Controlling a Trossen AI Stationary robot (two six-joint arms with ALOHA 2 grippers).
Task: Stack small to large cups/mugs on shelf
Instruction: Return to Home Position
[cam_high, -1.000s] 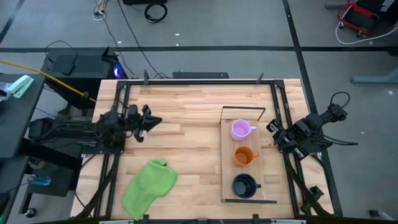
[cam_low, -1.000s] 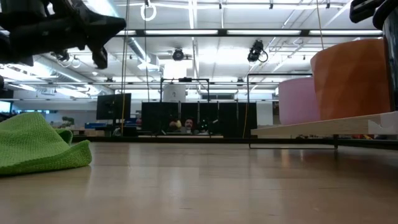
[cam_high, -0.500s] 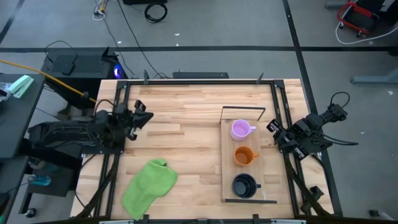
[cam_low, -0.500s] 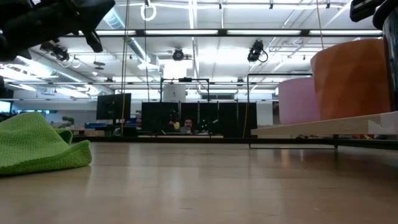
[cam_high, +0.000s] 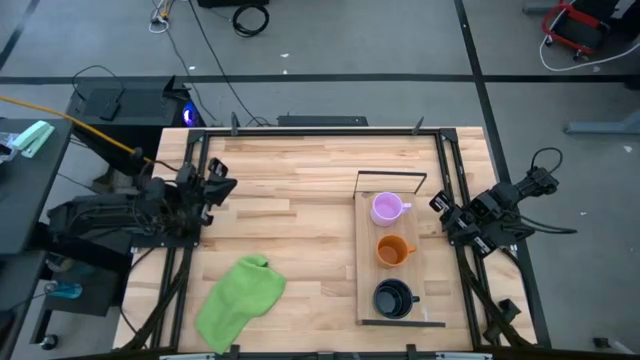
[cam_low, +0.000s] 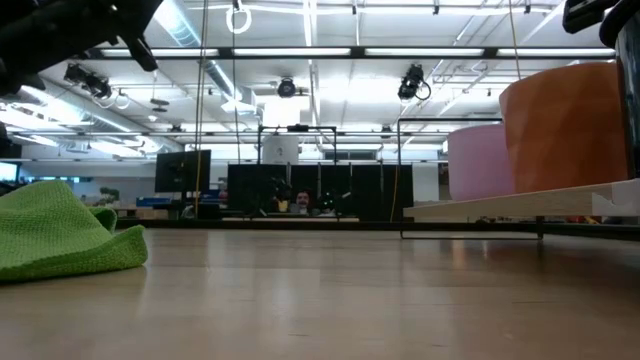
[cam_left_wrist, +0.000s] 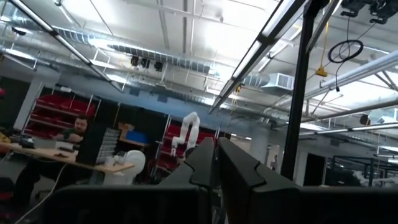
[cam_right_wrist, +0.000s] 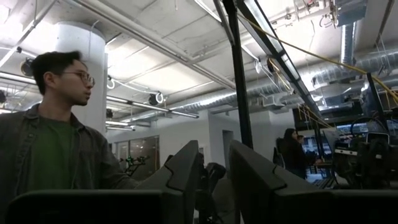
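Three mugs stand in a row on the light-wood shelf (cam_high: 365, 262), each on its base: light purple (cam_high: 385, 208) at the far end, orange (cam_high: 391, 250) in the middle, black (cam_high: 393, 298) at the near end. The low view shows the purple mug (cam_low: 480, 160) and orange mug (cam_low: 565, 130) on the shelf (cam_low: 510, 206). My left gripper (cam_high: 228, 184) is shut and empty at the table's left edge, its fingers pointing up into the room (cam_left_wrist: 216, 152). My right gripper (cam_high: 436, 204) waits at the right edge beside the shelf, slightly open and empty (cam_right_wrist: 214, 163).
A crumpled green cloth (cam_high: 240, 298) lies near the table's front left, and it also shows in the low view (cam_low: 60, 235). Black frame rails run along both table sides. A person shows beyond the table in the right wrist view (cam_right_wrist: 53, 143).
My left gripper has drawn back toward the table's left edge and risen, leaving the low view's top left corner. The mugs, shelf and cloth have stayed in place.
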